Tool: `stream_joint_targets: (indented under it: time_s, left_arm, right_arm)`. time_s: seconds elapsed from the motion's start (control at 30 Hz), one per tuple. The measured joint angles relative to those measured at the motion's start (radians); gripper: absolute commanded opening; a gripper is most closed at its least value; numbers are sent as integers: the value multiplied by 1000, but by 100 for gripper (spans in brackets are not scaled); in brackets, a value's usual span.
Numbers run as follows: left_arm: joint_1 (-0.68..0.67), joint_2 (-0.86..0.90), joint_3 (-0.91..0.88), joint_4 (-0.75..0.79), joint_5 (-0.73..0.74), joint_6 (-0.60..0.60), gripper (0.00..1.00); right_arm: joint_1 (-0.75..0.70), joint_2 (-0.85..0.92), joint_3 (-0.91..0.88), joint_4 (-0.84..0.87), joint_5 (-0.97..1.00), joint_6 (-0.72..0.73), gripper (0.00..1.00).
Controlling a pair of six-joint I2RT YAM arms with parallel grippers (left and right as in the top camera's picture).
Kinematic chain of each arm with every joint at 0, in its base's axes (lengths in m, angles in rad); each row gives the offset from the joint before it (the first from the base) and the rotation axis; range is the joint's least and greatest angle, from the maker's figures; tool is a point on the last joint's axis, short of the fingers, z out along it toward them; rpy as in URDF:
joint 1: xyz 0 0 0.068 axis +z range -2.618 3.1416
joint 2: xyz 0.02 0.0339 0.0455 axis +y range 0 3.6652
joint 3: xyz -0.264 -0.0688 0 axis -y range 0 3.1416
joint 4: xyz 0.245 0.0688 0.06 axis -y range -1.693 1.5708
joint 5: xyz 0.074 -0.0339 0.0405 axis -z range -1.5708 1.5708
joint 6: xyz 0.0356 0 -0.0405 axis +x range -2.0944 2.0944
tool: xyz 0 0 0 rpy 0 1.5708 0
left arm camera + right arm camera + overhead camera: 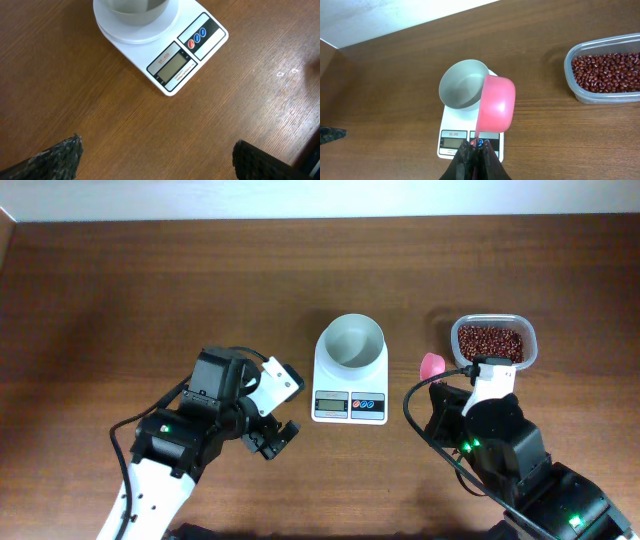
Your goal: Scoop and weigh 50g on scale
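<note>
Just beside scale point(350, 408), right hand point(475, 150) tight on pink scoop point(496, 106).

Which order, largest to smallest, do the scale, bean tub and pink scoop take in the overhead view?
1. The scale.
2. The tub, clearly smaller than the scale.
3. The scoop, smallest as seen; the right arm hides part of it, so its full size is unsure.

Robot lab: two arms point(170, 450) at wooden table point(120, 290).
</note>
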Motion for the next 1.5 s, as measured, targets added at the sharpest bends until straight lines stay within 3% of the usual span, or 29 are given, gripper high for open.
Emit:
stream_joint_targets:
  time_s: [0.6, 1.5]
  left_arm:
    - [0, 0, 0, -5, 32, 28, 99]
    - [57, 11, 0, -56, 163, 191, 99]
  right_arm:
    - [0, 0, 0, -7, 0, 3, 4]
    - [0, 0, 0, -14, -13, 3, 4]
